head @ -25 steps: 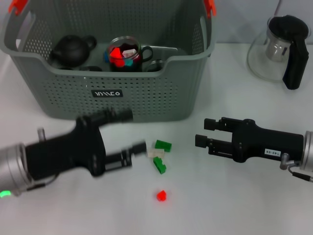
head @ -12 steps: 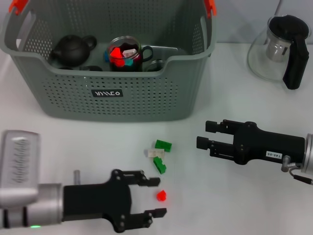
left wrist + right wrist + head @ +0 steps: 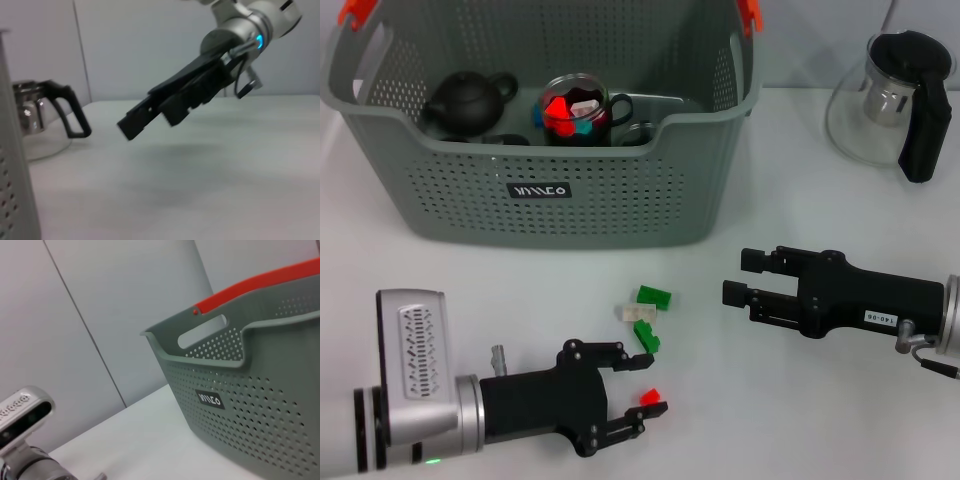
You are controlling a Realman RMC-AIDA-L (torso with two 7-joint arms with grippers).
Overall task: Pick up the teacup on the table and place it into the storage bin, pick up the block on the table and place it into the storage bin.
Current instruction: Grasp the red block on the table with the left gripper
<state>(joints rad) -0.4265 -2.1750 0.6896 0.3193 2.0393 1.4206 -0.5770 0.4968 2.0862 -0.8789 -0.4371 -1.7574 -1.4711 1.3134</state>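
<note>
My left gripper (image 3: 642, 398) sits low in the lower middle of the head view, its jaws spread apart around the small red block (image 3: 649, 397), which lies on the worktop (image 3: 800, 400) between them. My right gripper (image 3: 745, 276) hangs at centre right, jaws parted and holding nothing.

The risk, as I judge it, is the block's smallness: it looks like hard, glossy plastic on a smooth white surface, so a slightly off-centre squeeze could flick it out sideways or tip it. Two green blocks (image 3: 654, 296) and a pale one (image 3: 638, 312) lie just above my fingers; sweeping upward could scatter them.

The storage bin (image 3: 620, 205) fills the upper left: grey perforated plastic, rounded rim, orange-red handle clips. Inside it stand a dark round teapot (image 3: 470, 101) and a glass teacup (image 3: 582, 108) already holding coloured pieces. A clear glass jug (image 3: 895, 95) with a black handle stands at upper right, well apart.
</note>
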